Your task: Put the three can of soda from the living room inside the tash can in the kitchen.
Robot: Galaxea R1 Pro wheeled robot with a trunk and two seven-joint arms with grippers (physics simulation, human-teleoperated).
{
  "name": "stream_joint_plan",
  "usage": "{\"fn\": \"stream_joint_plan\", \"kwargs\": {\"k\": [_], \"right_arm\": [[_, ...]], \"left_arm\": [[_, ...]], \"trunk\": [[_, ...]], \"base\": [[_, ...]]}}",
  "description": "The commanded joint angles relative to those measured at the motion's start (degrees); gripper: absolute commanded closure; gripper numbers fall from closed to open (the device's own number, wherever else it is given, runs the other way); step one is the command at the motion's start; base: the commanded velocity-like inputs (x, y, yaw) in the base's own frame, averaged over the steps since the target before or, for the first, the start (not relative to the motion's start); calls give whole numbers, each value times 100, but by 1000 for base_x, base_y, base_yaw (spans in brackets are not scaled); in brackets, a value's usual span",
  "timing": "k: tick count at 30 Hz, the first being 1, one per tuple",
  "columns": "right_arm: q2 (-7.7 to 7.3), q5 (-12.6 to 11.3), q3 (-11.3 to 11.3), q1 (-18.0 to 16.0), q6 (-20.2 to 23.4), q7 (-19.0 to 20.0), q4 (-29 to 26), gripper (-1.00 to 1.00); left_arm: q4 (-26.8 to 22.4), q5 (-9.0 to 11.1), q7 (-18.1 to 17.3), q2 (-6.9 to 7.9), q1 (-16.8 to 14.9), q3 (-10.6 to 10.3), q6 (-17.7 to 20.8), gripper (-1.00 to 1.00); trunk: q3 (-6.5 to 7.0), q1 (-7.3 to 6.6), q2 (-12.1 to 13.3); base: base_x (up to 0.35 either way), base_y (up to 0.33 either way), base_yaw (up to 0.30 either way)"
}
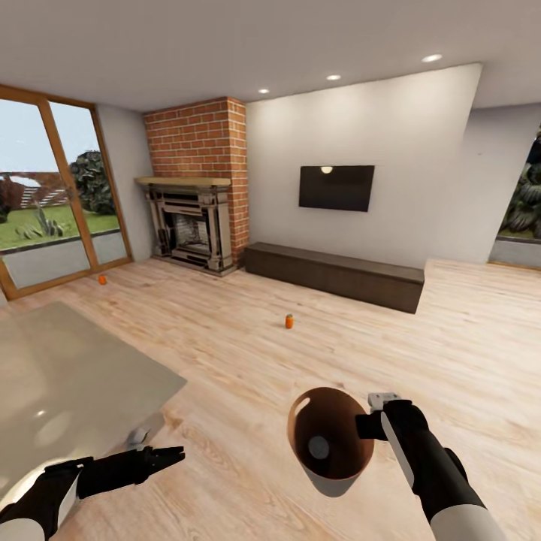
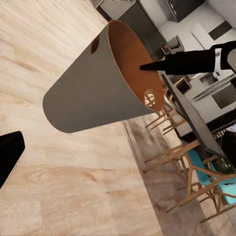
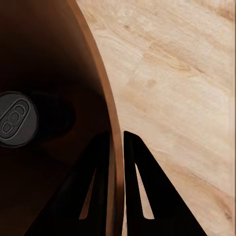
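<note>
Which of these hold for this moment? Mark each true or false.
1. The right gripper grips the trash can by its rim. True.
2. The trash can is empty. False: one can lies inside.
3. Two orange cans stand on the floor, one mid-room, one near the window. True.
4. The left gripper holds a can. False: it holds nothing.
5. The TV hangs over the fireplace. False: it hangs beside it.

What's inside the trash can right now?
One soda can stands upright on the bottom of the trash can, silvery top showing. Its side is hidden, so colour is unknown. The right hand clamps the rim.
</note>
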Motion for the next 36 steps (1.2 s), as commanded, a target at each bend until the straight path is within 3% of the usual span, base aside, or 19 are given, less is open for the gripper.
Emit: {"fn": "stream_joint_plan", "kwargs": {"k": [1, 28, 36], "right_arm": [[1, -96, -1, -2, -1, 36, -2, 100], [3, -97, 6, -2, -4, 36, 0, 100], [1, -98, -2, -2, -2, 36, 0, 100]], "left_arm": [[0, 0, 0, 0, 0, 0, 0, -100], [0, 0, 0, 0, 0, 0, 0, -100], [0, 0, 0, 0, 0, 0, 0, -100]], "trunk": [[1, 0, 0], [17, 0, 0], [28, 0, 0]], "base": [[343, -78, 0], [344, -22, -64], [344, 0, -220]]}}
